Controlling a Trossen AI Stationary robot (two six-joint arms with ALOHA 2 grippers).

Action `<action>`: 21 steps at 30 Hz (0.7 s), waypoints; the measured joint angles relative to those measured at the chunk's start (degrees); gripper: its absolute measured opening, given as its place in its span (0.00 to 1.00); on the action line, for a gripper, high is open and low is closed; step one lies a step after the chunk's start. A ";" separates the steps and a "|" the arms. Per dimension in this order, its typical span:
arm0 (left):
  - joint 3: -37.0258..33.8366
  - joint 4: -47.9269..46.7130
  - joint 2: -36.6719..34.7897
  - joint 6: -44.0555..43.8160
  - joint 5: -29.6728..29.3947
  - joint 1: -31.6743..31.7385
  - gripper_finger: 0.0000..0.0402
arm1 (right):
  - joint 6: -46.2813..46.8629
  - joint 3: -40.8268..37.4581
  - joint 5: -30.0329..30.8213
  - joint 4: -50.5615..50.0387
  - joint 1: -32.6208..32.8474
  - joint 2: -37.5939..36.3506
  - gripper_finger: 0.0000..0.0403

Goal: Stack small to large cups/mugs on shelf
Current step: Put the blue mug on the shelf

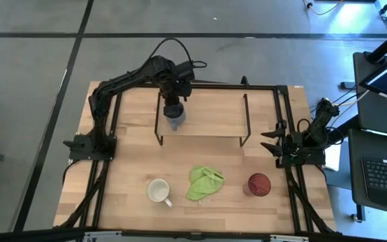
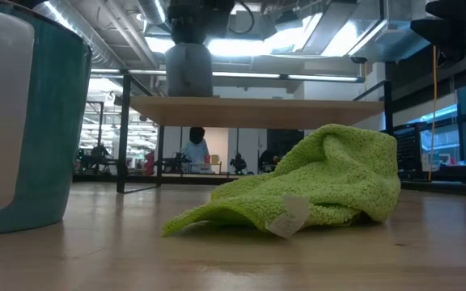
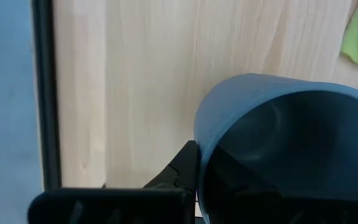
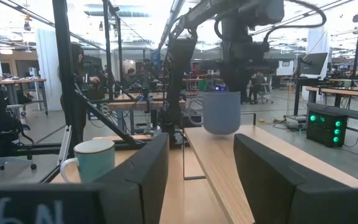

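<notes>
Left arm is stretched out from its base at the worktop's left edge, elbow bent, wrist pointing straight down, with the left gripper (image 1: pixel 174 114) closed on the rim of the small blue-grey mug (image 1: pixel 175 122). One of its fingers (image 3: pixel 182 171) sits against the outside of the mug wall. Right arm is folded up compact at the right edge, parked, right gripper (image 1: pixel 271 142) aimed across the worktop with its fingers (image 4: pixel 138 171) spread apart, nothing in it.
</notes>
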 joint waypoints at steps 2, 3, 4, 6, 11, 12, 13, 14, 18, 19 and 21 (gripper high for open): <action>-1.25 -0.03 0.00 0.04 0.00 -0.02 0.02 | 0.01 0.00 0.00 0.00 0.01 0.00 0.45; -1.70 -0.04 0.00 0.24 0.00 -0.02 0.02 | 0.00 0.00 0.00 0.00 0.01 0.00 0.45; -2.03 0.00 0.00 0.30 0.03 -0.13 0.02 | 0.00 0.00 0.00 0.00 0.00 0.00 0.45; -2.26 -0.01 -0.07 0.40 0.02 -0.34 0.02 | 0.02 0.00 0.00 0.00 0.01 0.00 0.45; -2.32 -0.02 -0.38 0.63 0.00 -0.37 0.02 | 0.01 0.00 0.00 0.00 0.01 0.00 0.45; -2.33 -0.02 -0.47 0.63 -0.04 -0.37 0.02 | 0.01 0.00 0.00 0.00 0.01 -0.01 0.45; -2.33 -0.02 -0.50 0.67 -0.04 -0.37 0.02 | 0.01 0.00 0.00 0.00 0.01 0.00 0.45; -2.33 -0.02 -0.57 0.77 -0.16 -0.38 0.02 | 0.00 0.00 0.00 0.00 0.01 -0.02 0.45; -2.33 -0.02 -1.32 0.96 -2.04 -0.39 0.05 | 0.02 0.00 0.00 0.00 0.00 0.00 0.45; -2.33 0.00 -1.46 1.00 -2.08 -0.39 0.06 | 0.01 0.00 0.00 0.00 0.00 -0.01 0.45; -2.33 -0.01 -1.46 1.44 -2.06 -0.39 0.08 | 0.02 0.00 0.00 0.00 0.02 0.00 0.45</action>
